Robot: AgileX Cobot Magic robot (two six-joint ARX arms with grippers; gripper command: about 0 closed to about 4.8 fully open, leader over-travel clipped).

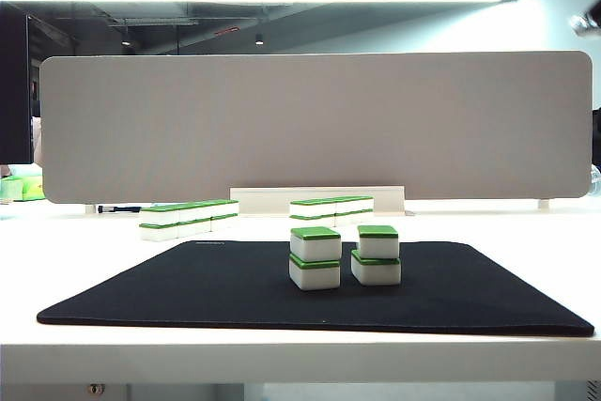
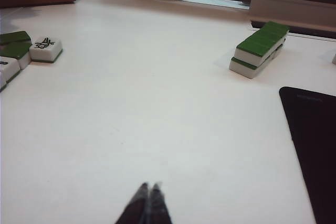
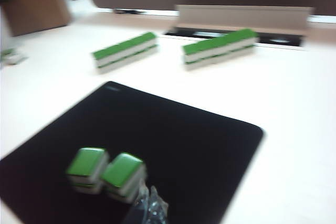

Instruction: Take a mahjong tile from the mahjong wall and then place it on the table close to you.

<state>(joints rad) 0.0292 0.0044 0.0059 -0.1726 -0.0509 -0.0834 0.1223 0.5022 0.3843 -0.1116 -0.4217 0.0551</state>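
Right wrist view puts our right gripper [image 3: 150,203] high over the black mat [image 3: 173,145], its fingertips close together with nothing between them, though blur keeps us from seeing whether they fully meet. Just ahead of those tips and slightly to one side stand two green-topped tile stacks [image 3: 107,174], side by side on the mat. Farther ahead, off the mat on the white table [image 3: 294,129], lie two rows of the mahjong wall [image 3: 219,48], each two tiles high, in front of a pale rail [image 3: 241,13].

From our left wrist camera, the left gripper [image 2: 148,188] hovers over bare table with its fingers pressed together, empty. One wall row [image 2: 260,48] sits well ahead of it and off to one side; loose tiles [image 2: 46,48] lie well away on the other side.

Neither arm appears in the exterior view, where the two stacks [image 1: 343,255] stand on the mat before the grey divider [image 1: 319,124].
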